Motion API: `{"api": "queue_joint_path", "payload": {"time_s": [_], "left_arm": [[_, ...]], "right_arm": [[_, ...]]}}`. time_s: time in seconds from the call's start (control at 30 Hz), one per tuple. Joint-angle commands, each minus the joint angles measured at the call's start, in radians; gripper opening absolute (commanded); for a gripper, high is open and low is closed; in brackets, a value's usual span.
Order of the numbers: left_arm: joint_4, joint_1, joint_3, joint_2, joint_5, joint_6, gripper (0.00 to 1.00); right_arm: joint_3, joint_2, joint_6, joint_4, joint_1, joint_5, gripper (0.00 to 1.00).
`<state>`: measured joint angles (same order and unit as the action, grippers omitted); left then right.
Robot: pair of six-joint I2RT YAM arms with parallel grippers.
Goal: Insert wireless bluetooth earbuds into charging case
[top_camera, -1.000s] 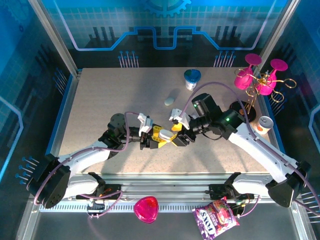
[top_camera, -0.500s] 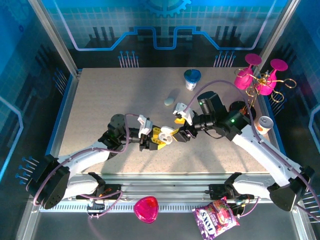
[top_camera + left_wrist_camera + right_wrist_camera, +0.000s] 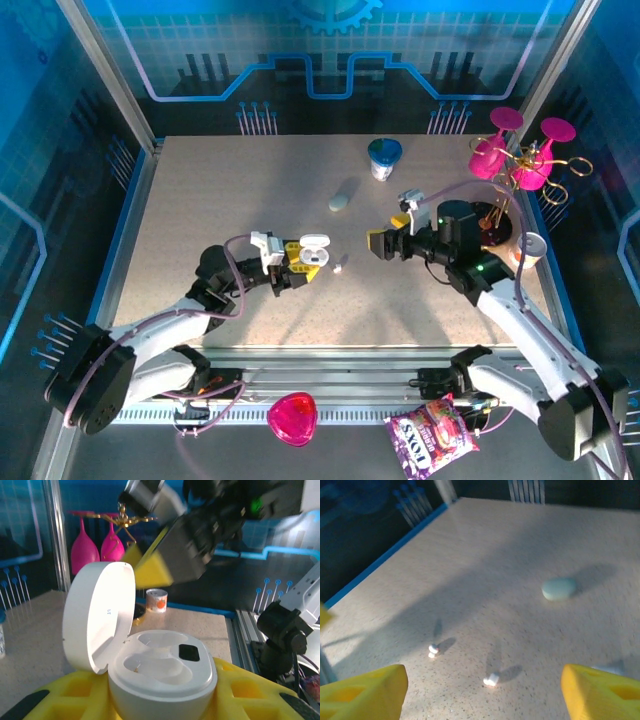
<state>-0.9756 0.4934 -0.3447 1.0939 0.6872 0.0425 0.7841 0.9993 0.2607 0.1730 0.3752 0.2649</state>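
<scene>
Pictured near the middle of a speckled beige tabletop. Clamped narrow between the yellow pads of the left gripper: a white pebble-shaped plastic charging case, lid hinged open and raised, moulded wells facing up in the left wrist view beside a small dark square. Nothing sat in those wells. Spread wide and holding nothing, to the right of the case and above the table: the yellow-tipped right gripper. Caught lying loose on the tabletop in the right wrist view, outside the case: two tiny white plastic wireless earbuds, near each other but not touching. Seen from above, one bud between the two grippers, just right of the case. Farther back on the table: a pale grey-green oval pebble, and beyond it a white cup with a blue lid. At the far right corner, pink wine glasses hung on a gold wire rack, with a small printed can nearer along the right edge. Off the table at the near rail: a pink heart-shaped dish and a purple snack packet.
</scene>
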Motion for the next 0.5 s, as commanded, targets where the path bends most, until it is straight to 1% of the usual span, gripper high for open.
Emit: {"api": "queue_joint_path", "payload": {"time_s": [0.0, 0.07, 0.17, 0.23, 0.3, 0.47], "left_arm": [[-0.026, -0.007, 0.000, -0.054, -0.031, -0.013, 0.24], [-0.022, -0.007, -0.002, -0.067, -0.028, -0.013, 0.24], [-0.018, -0.007, -0.010, -0.072, -0.018, -0.013, 0.24], [-0.016, -0.006, -0.013, -0.073, -0.007, -0.010, 0.24], [-0.014, -0.006, -0.017, -0.074, -0.001, -0.010, 0.24], [0.001, -0.006, -0.019, -0.073, 0.003, -0.023, 0.24]], "right_arm": [[0.007, 0.102, 0.269, -0.046, -0.010, -0.117, 0.75], [0.015, 0.187, 0.348, -0.011, -0.008, -0.119, 0.74], [0.004, 0.281, 0.425, -0.046, 0.027, -0.116, 0.72], [0.020, 0.341, 0.421, -0.053, 0.068, -0.128, 0.72], [0.045, 0.405, 0.407, -0.045, 0.117, -0.174, 0.70], [0.090, 0.550, 0.400, -0.046, 0.181, -0.187, 0.68]]}}
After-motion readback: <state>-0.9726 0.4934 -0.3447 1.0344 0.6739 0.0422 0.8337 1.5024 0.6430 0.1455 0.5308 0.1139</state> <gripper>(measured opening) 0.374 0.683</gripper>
